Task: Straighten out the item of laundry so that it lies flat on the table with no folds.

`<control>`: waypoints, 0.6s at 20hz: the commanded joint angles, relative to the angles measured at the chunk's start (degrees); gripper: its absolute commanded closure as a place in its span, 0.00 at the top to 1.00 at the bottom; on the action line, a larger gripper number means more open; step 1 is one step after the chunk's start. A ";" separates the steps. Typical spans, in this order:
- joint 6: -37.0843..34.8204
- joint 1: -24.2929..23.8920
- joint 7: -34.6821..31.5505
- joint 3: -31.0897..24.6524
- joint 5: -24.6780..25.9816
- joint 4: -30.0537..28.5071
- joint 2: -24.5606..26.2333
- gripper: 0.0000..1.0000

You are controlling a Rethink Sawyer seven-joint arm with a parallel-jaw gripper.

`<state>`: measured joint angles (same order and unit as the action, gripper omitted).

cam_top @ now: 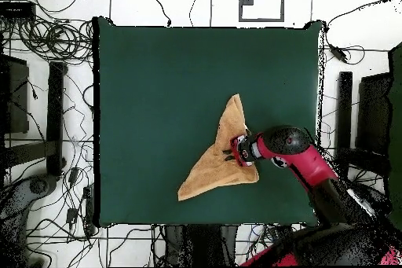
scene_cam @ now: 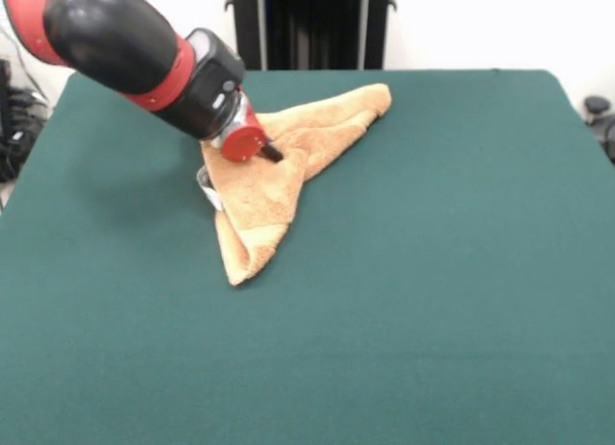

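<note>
One crumpled orange-tan terry towel lies folded into a rough boomerang shape on the single dark green felt-covered table, above and left of centre in the front view. My one red and black gripper presses down onto its middle; whether my fingers are spread, I cannot tell.

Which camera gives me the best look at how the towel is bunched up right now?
The front view: the towel shows its folds, one lobe running toward the far side, another toward the camera, with the gripper at their junction. The overhead view gives only its flat outline on the table.
</note>
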<state>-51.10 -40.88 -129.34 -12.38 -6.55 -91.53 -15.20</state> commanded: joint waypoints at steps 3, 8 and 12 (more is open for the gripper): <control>3.33 12.08 -10.42 -5.68 -5.04 1.75 -1.77 0.00; -2.86 25.02 -22.92 7.54 -1.11 9.83 -6.58 0.00; -4.83 35.62 -27.68 21.29 6.22 23.31 -2.39 0.00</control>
<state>-52.14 -17.53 -132.53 -2.19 -4.35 -83.90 -19.56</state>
